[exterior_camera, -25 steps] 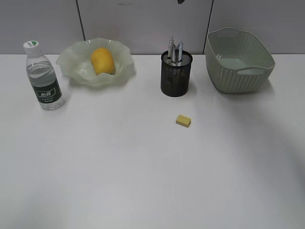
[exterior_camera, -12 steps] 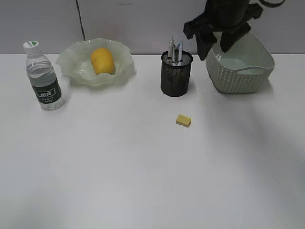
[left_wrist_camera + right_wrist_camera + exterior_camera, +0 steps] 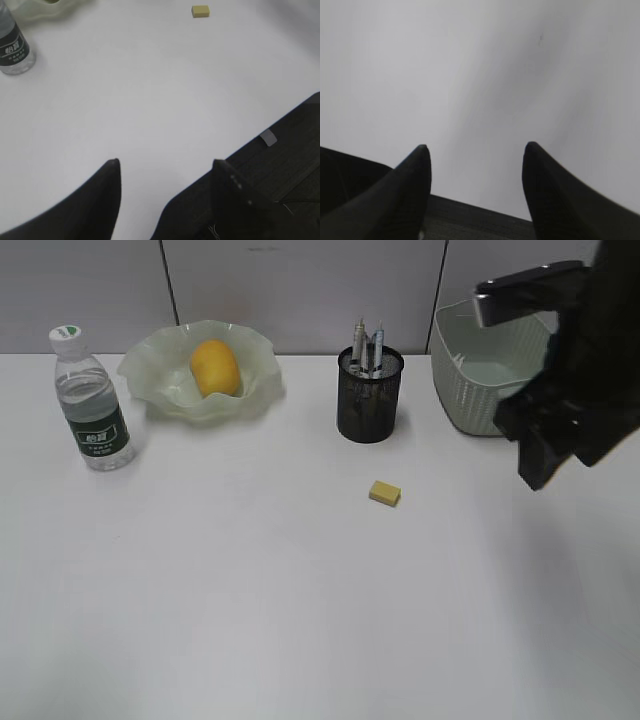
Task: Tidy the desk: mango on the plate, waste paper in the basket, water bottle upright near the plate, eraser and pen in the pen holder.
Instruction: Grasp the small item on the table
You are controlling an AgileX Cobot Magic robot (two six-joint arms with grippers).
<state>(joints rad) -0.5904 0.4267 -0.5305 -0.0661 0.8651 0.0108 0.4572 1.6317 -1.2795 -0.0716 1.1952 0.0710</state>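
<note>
Right jaws (image 3: pixel 475 165) are spread apart with nothing between them, just bare white worktop (image 3: pixel 250 590), and in the outside shot that arm hangs in front of the green basket (image 3: pixel 470 370). Left jaws (image 3: pixel 165 172) are also parted and empty, with the yellow eraser (image 3: pixel 200 10) well ahead of them and the water bottle (image 3: pixel 11 44) off ahead-left. The mango (image 3: pixel 215 367) sits in the wavy plate (image 3: pixel 150 365), and pens (image 3: pixel 367 345) stand in the mesh pen holder (image 3: pixel 370 400).

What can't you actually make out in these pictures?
- Basket: in the exterior view the dark right arm covers its right half, so any waste paper inside that half is hidden.
- Right gripper: the exterior view shows it only as a blurred mass.
- Plate and water bottle: cut off by the left wrist view's top edge.
- Pen holder: its contents below the rim are lost behind mesh.
</note>
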